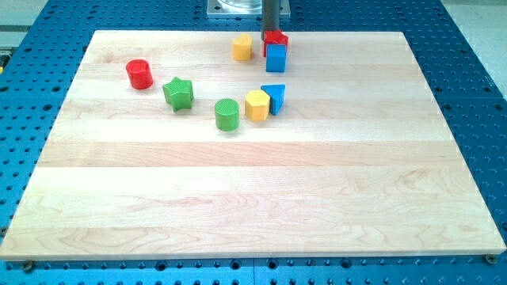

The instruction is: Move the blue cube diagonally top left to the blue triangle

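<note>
Wooden board (253,198) on a blue perforated bench (467,95), seen from the one camera. The dark rod comes down at the view's top centre; my tip (272,32) meets the board just behind the red block (276,39), at the board's top edge. The rod ends plainly, with no jaws to spread or press together, and it grasps nothing. The blue cube (276,58) lies directly below the tip in the view, touching the lower side of the red block, so that the red block sits between tip and cube. A yellow block (242,47), its exact shape hard to make out, stands just to the view's left of this pair, apart from both. The blue triangle (275,97) lies lower, near the board's middle, touching the right side of a yellow hexagon (257,104). A green cylinder (226,114) sits just beside the hexagon on its left. Farther left are a green star (178,93) and a red cylinder (139,74), near each other but apart.
</note>
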Robot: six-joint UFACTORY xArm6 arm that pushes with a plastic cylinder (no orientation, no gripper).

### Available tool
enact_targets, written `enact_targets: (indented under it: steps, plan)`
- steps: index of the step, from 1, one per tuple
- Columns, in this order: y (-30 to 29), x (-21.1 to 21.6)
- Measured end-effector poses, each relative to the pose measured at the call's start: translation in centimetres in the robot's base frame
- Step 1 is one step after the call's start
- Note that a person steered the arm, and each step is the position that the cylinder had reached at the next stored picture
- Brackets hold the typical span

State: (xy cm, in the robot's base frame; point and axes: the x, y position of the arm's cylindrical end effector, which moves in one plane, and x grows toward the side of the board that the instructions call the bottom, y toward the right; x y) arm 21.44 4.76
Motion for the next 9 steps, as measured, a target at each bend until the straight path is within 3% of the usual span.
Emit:
enact_targets:
  steps: [1,3,4,5,7,8,9]
  plan:
    - [4.2,0.6]
    - [2.3,3.9]
    - [3.3,8.1]
    - [0.4,7.7]
    - [0.6,7.1]
    - [2.1,10.0]
    - [-4.1,10.8]
